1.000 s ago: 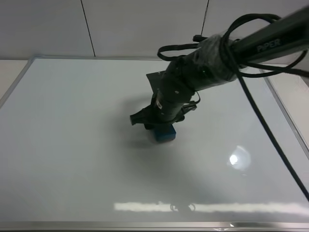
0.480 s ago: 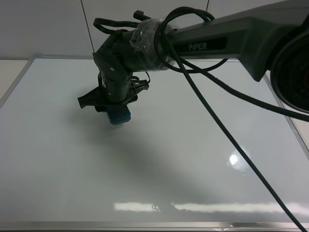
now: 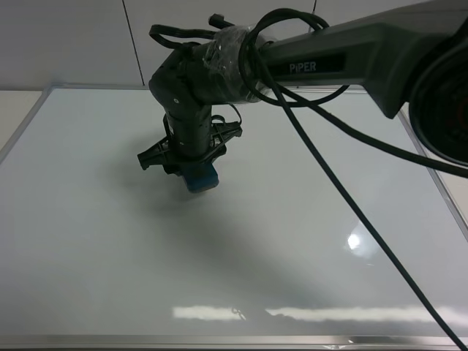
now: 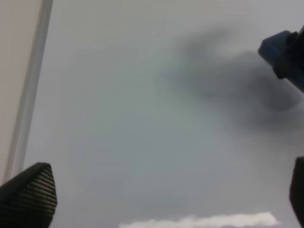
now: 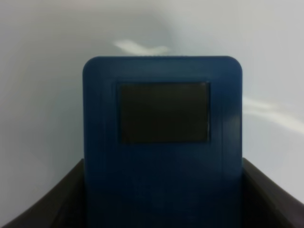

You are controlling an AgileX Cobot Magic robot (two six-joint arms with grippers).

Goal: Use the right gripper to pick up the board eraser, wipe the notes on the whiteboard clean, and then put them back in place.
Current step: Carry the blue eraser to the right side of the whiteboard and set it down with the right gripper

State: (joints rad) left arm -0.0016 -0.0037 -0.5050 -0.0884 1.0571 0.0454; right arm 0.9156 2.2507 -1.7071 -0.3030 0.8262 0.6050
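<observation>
The whiteboard fills most of the exterior high view. Its surface looks plain white, and no red notes show in any view. My right gripper reaches across to the board's left-centre and is shut on the blue board eraser, which is held a little above the board. In the right wrist view the eraser sits between the two black fingers with one dark square patch showing. My left gripper hovers over the board with its fingers wide apart and empty. The eraser shows at the edge of that view.
The board's silver frame runs along the left, and also shows in the left wrist view. Black cables trail from the right arm across the board's right half. A lamp glare spot lies at the lower right.
The right arm swept the eraser from the board's centre to the left, then came back slightly right and nearer. The eraser stayed held.
</observation>
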